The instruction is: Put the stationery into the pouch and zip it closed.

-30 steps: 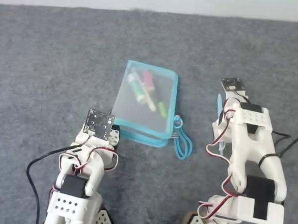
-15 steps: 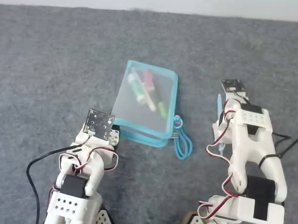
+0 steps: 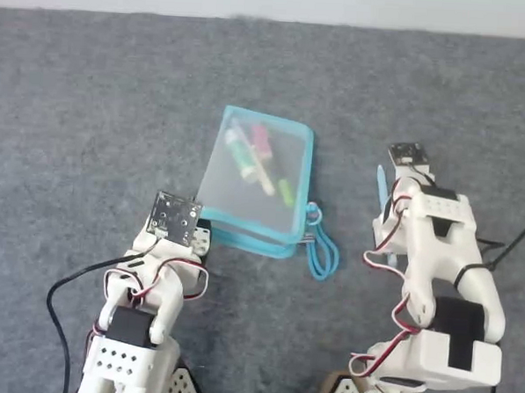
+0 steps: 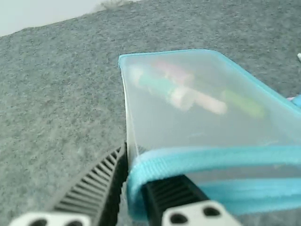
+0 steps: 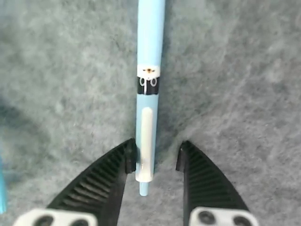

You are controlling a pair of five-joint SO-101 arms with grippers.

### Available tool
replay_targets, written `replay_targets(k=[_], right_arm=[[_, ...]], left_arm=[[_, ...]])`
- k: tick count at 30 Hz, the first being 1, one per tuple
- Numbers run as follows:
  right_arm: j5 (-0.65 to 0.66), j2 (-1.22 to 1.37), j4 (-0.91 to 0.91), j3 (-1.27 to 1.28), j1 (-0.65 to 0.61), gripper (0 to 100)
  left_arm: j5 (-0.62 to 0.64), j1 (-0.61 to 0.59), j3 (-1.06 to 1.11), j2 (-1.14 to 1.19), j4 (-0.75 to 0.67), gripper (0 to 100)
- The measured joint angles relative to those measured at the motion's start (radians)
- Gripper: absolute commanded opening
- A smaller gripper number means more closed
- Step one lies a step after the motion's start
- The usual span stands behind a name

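Note:
A clear pouch [image 3: 256, 183] with teal edging lies flat mid-table, holding green, pink and white markers [image 3: 251, 156]. At its near corner my left gripper [image 3: 204, 236] is shut on the teal zipper edge [image 4: 188, 160]; in the left wrist view that gripper [image 4: 134, 193] pinches the edge, with the pouch [image 4: 202, 113] stretching away from it. To the pouch's right a light blue pen [image 3: 382, 190] lies on the table. My right gripper [image 5: 155, 153] stands open astride the pen [image 5: 149, 70], whose clip end rests against one finger [image 5: 115, 172].
A teal wrist strap [image 3: 323, 248] loops out from the pouch's near right corner, between the two arms. Grey carpet-like table [image 3: 91, 108] stretches to the left and far side, ending at a pale wall [image 3: 273, 2].
The right arm has lowered slightly, and the pen sits a touch further left. The left arm and the pouch have not moved.

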Motion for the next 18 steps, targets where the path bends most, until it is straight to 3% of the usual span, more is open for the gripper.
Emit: replay_targets(k=[4,10,18], right_arm=[[0.000,0.002,0.000,-0.002,0.003,13.1],[0.000,0.002,0.002,-0.003,0.002,0.8],[0.000,0.003,0.000,-0.003,0.003,0.7]], left_arm=[[0.000,0.000,0.000,0.000,0.000,1],[0.000,0.000,0.000,0.000,0.000,1],[0.000,0.000,0.000,0.000,0.000,1]])
